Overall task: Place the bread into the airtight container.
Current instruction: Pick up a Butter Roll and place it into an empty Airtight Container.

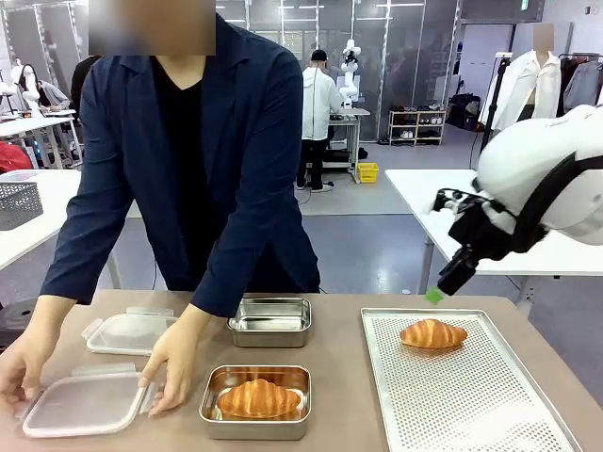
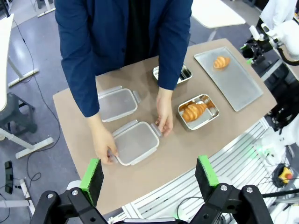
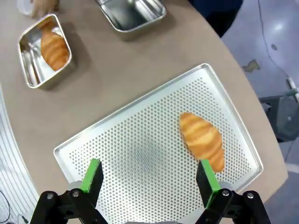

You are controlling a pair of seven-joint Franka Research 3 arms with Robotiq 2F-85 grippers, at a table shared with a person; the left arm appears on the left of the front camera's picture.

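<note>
The right end effector hangs in the air over the far edge of the perforated tray. Its green pads are spread wide with nothing between them. The first croissant lies untouched on the tray, toward that same far edge. Seen from the right wrist, it sits below the pads, closer to one than the other.

Just off the tray's left side stand two steel containers. The near container holds the second croissant; the far container shows its bare bottom.

Farther from the tray, two clear lids lie flat on the table. A person leans over from the far side, with one hand and the other hand on the ends of the nearer lid. The farther lid lies untouched.

The left end effector is high above the table, well apart from the tray, with its pads wide apart and nothing held.
</note>
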